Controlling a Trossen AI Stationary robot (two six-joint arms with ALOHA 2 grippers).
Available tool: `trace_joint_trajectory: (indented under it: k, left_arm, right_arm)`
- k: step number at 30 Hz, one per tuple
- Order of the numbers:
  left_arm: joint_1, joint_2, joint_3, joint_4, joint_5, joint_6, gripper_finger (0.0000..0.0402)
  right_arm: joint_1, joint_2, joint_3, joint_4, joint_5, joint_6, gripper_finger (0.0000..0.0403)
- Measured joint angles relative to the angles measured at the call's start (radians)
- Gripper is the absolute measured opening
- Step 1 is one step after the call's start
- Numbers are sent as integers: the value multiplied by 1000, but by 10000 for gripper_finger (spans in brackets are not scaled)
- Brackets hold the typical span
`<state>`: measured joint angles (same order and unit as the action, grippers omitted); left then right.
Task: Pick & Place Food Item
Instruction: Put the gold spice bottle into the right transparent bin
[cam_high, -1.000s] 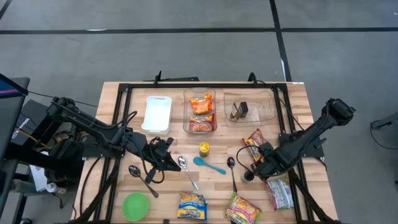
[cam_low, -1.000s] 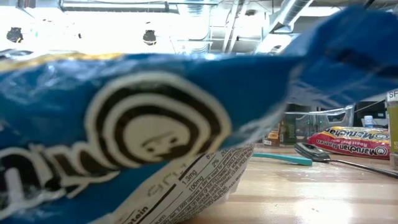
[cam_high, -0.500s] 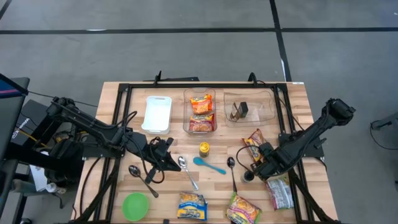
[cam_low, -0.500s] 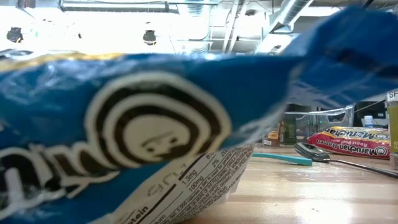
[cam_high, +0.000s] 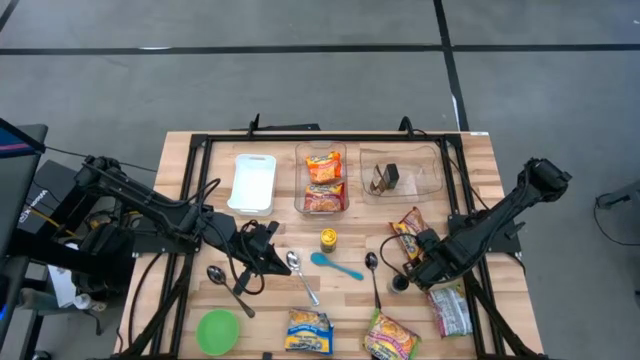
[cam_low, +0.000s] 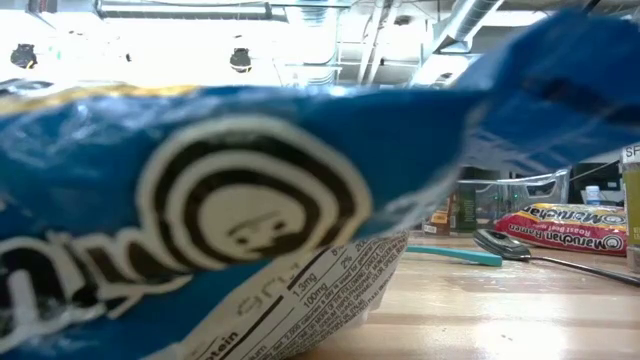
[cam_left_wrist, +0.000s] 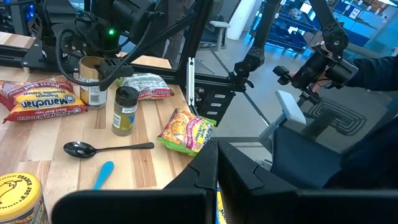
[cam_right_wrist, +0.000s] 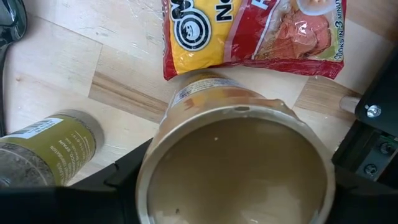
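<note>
While low, right pincer (cam_high: 411, 271) around can (cam_right_wrist: 233, 165).

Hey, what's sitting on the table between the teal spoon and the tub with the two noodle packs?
The high view shows a small yellow-lidded jar standing between the teal spoon and the tub.

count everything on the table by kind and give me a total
food packets: 6
spoons: 4
bins: 3
jars: 2
can: 1
green bowl: 1
total: 17
</note>
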<state>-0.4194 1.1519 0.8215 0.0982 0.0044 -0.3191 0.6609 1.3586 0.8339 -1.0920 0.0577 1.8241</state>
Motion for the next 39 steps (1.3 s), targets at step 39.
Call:
trace_joint_trajectory:
  k: [39]
  left_arm:
    - [0, 0, 0, 0, 0, 0, 0]
  right_arm:
    - [-279, 0, 838, -456, 310, -464, 271]
